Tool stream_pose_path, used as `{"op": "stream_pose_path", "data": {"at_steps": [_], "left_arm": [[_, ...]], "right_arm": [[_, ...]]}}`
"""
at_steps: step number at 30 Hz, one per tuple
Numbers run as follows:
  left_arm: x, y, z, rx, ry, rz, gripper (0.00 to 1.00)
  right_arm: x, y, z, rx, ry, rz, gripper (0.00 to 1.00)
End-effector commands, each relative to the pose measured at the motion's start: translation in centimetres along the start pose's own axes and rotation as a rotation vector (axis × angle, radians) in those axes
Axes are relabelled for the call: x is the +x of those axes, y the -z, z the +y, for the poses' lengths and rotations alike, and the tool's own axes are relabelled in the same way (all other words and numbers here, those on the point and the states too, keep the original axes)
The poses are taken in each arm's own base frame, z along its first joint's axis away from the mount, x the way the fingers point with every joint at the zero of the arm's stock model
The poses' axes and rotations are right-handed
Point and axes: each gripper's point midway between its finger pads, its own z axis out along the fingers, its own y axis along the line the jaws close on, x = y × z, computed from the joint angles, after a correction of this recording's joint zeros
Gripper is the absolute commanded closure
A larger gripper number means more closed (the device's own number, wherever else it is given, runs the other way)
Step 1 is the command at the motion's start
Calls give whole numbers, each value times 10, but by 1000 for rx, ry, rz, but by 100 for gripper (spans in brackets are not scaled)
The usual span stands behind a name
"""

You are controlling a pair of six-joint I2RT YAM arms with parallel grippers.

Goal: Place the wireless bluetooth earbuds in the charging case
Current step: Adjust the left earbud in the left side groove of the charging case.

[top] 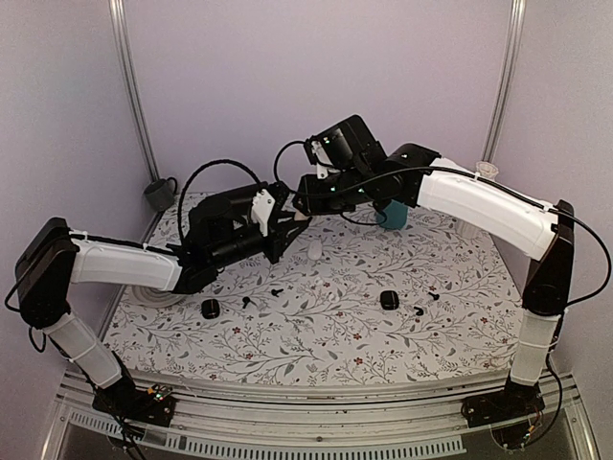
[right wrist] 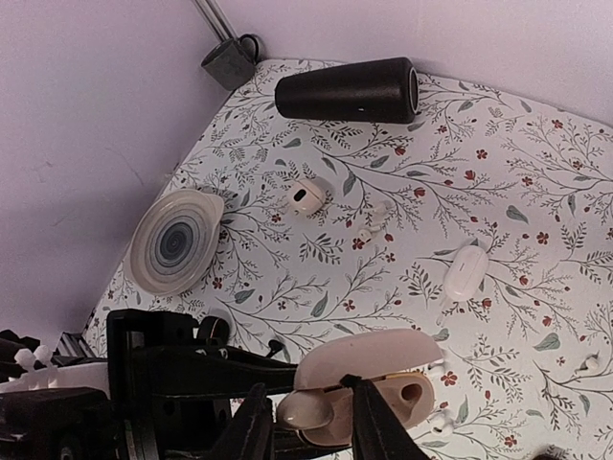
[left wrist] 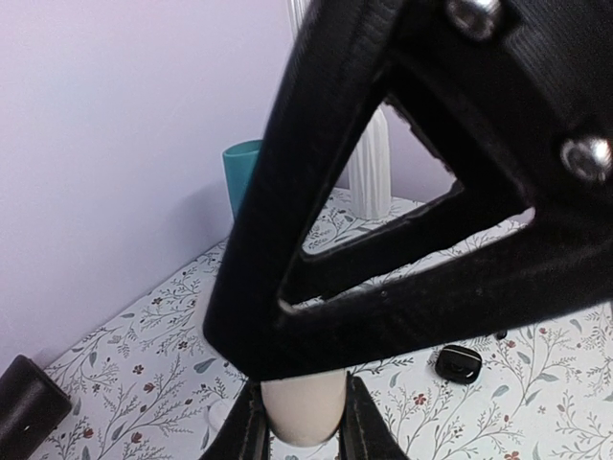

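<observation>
Both arms meet mid-frame in the top view, raised above the floral tabletop.

State of the left end effector: fingers closed in on the cream charging case and touching it on both sides. The case lid is flipped open and one socket hole is visible in the base.

State of the right end effector: fingers a narrow gap apart, straddling the front of the same case. A cream rounded piece sits between them. Can't tell whether that's a bud or part of the case, or whether it's actually gripped.

Loose bits on the tabletop:
- The black earbuds lie lower centre of the top view, between the two black cases. Two more lie just right of the right-hand case.
- The white earbuds are at the right edge of the right wrist view, with a couple more near its centre.
- A white closed case is centre-right in that view.
- The plate is at its left and the black cylinder lies on its side along the top.
</observation>
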Motion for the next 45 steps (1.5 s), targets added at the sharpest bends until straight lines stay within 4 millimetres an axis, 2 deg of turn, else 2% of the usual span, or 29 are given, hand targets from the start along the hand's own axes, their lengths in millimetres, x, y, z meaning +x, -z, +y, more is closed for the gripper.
{"op": "stream_pose_path", "data": {"at_steps": [1,12,45], "left_arm": [[-28,1,4,-11,4,-94,100],[-30,2,7,-11,17,-103,100],[-40,7,6,12,27,-143,100]], "right_arm": [[5,5,-7,23,7,15,72],[5,11,-9,28,3,7,78],[2,26,-14,39,-2,-24,77]]}}
